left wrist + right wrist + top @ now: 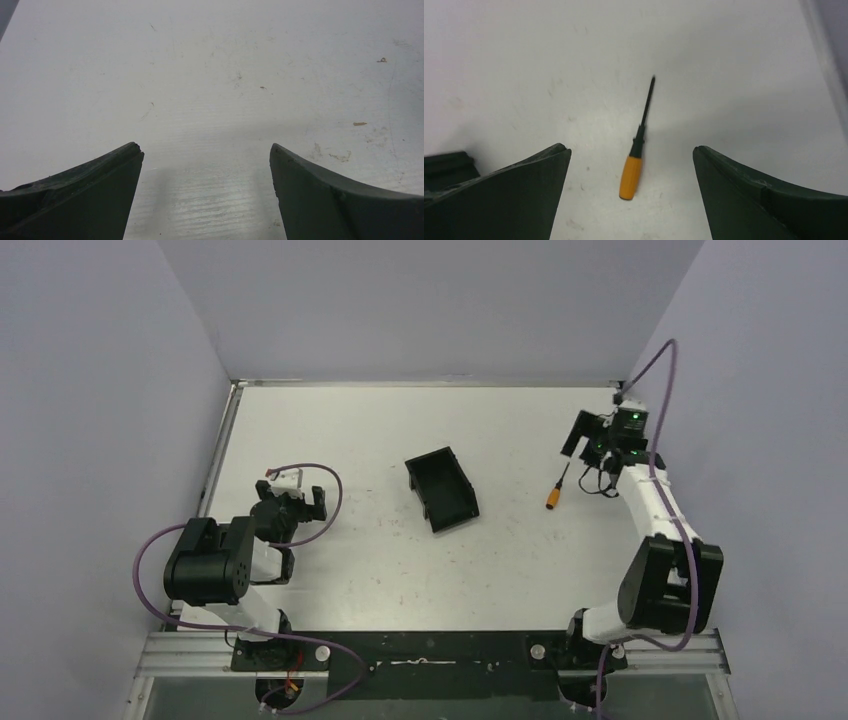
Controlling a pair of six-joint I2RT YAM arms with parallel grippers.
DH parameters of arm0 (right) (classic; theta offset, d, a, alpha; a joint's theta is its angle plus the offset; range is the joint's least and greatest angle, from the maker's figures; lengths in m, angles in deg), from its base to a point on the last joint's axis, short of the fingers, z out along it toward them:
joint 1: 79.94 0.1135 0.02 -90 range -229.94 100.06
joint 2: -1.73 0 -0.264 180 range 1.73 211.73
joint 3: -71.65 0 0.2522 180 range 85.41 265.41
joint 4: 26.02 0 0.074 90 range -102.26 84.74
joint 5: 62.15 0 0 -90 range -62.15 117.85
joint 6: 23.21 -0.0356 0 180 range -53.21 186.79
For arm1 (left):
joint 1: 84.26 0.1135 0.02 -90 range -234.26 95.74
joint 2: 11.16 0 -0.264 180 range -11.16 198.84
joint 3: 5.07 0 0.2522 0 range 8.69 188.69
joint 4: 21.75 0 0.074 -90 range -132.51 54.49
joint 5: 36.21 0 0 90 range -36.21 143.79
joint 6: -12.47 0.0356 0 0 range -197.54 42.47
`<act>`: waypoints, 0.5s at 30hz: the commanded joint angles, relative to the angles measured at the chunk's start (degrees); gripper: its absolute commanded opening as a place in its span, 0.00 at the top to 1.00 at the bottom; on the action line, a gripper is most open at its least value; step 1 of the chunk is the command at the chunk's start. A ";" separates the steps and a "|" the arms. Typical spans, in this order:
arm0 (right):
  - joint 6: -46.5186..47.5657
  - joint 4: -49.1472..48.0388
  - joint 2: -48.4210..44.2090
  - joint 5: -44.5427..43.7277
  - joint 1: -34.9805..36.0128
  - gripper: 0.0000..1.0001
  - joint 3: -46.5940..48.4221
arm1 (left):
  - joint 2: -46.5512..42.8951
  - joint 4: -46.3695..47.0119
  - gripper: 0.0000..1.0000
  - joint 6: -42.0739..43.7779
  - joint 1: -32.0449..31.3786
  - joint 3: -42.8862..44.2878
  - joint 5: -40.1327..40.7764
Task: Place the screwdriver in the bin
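The screwdriver [557, 490] lies flat on the white table at the right, its orange handle toward the near edge and its thin black shaft pointing away. My right gripper [592, 445] hovers just beyond and to the right of it, open and holding nothing. In the right wrist view the screwdriver [632, 167] lies on the table between the wide-spread fingers of the right gripper [630, 149], touching neither. The black bin [442, 488] sits mid-table, left of the screwdriver; its corner [446, 165] shows at the left edge. My left gripper [292, 498] stands open over bare table [210, 90].
Grey walls enclose the table on the left, back and right. The right wall stands close behind the right arm [660, 530]. A raised metal rail [222, 450] runs along the table's left edge. Cables loop around both arms.
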 commanded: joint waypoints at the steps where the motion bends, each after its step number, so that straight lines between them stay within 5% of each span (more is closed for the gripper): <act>1: 3.52 11.51 7.72 -5.49 6.61 0.00 -1.81 | -0.35 3.12 0.03 -0.66 -0.14 0.93 -0.31; 6: 3.82 10.16 16.22 -8.44 8.77 0.01 -2.93 | -0.40 3.07 0.03 -0.66 -0.14 1.00 -0.32; 15: 6.83 10.18 28.14 -15.33 9.73 0.18 -0.40 | -0.40 3.04 0.03 -0.65 -0.14 0.97 -0.31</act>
